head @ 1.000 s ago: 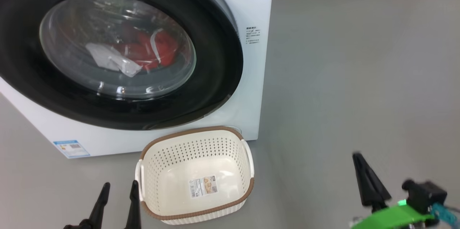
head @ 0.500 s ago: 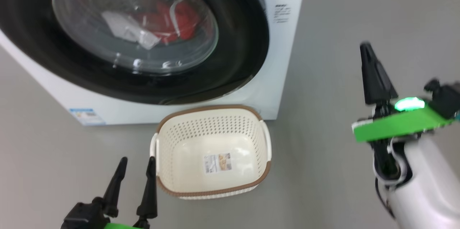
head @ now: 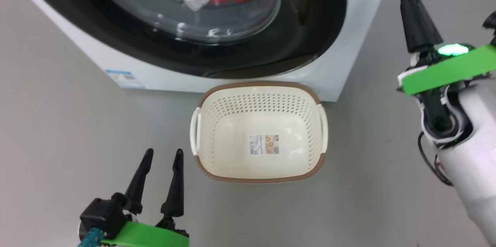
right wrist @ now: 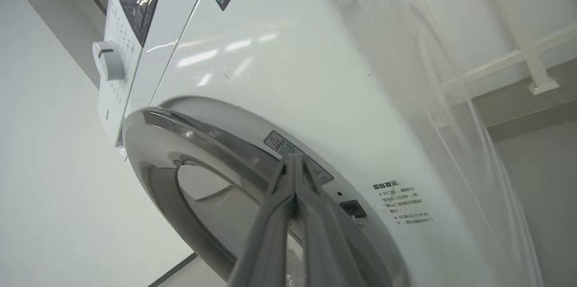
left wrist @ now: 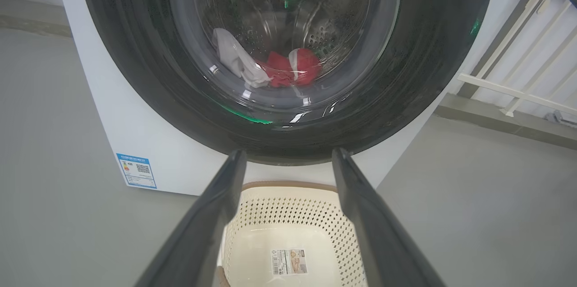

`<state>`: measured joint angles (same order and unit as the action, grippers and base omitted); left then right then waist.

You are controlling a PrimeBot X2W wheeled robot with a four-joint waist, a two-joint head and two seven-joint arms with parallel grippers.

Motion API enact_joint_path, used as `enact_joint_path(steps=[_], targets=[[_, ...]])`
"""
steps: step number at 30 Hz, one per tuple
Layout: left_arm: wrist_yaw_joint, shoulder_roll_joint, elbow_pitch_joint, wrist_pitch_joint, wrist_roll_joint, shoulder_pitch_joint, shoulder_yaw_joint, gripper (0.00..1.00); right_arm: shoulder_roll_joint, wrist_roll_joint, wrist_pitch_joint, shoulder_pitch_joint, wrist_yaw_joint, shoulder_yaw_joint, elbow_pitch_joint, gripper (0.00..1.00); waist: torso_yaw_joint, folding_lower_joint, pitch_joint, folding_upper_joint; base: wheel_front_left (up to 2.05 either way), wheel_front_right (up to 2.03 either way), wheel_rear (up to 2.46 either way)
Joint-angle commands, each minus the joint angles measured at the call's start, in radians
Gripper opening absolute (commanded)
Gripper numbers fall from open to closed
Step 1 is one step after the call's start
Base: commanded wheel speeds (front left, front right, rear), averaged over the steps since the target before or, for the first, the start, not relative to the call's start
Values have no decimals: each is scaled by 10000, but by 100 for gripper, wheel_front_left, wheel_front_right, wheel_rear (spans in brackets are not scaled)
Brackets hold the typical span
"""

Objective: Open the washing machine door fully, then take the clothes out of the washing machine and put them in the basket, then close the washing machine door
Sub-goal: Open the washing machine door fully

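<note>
Grey floor (head: pixel 58 130) holds the basket (head: pixel 259 101) just before the washing machine (head: pixel 360 26).

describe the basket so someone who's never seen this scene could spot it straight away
Find the big white washing machine with the round black-rimmed door; on the grey floor directly in front of it sits the basket. Unlike the tall glossy machine, it is small, low and open-topped: cream plastic with perforated sides, a brown rim, white side handles and a label sticker on its base.
</note>
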<state>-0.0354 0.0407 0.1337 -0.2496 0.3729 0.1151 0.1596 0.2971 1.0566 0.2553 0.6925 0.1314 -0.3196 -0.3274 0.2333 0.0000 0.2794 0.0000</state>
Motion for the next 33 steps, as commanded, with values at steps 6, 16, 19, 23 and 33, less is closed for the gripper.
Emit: enact_joint_path(steps=[6,16,19,23,33], targets=[[101,95,-162,-122,249,504,57,100,822,2829,-705,959,-7,-522,267,0,789,0,669,0,0,0,0],[169,95,-65,-122,469,727,471,100,1499,5387,-3028,1878,-7,-505,79,0,1115,0,1119,0,0,0,0],[177,95,-52,-122,494,774,497,100,1554,5798,-3729,2087,-7,-411,-120,0,1163,0,1214,0,0,0,0],[164,95,-17,-122,504,826,538,100,1585,5974,-4385,2407,-7,-326,-489,0,1219,0,1320,0,0,0,0],[194,95,-10,-122,625,907,762,100,1475,5949,-5568,3043,-7,-398,-1208,0,1386,0,1526,0,0,0,0]])
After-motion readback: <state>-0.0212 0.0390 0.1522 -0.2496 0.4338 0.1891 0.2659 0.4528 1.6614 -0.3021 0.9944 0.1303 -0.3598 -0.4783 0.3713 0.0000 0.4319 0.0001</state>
